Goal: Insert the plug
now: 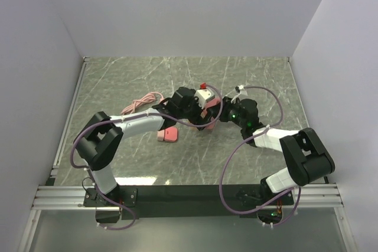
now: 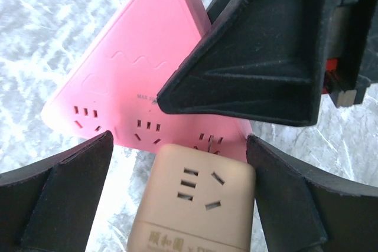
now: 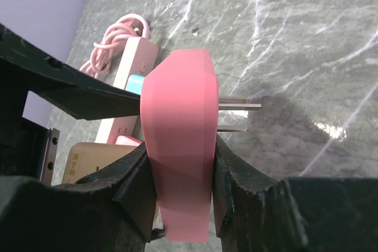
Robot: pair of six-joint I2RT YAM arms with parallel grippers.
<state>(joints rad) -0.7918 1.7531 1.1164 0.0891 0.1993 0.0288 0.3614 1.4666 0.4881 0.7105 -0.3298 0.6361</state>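
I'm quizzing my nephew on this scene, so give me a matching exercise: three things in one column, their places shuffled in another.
1 pink triangular plastic adapter
2 tan square plastic socket block
3 coiled pink cable

A lying on the grey marble table
B sitting inside the left end effector
C clamped in the right end effector

Pairs: 1-C, 2-B, 3-A

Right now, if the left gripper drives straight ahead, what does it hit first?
Likely the tan socket block, already between the fingers; the pink adapter lies just beyond. Depth unclear.
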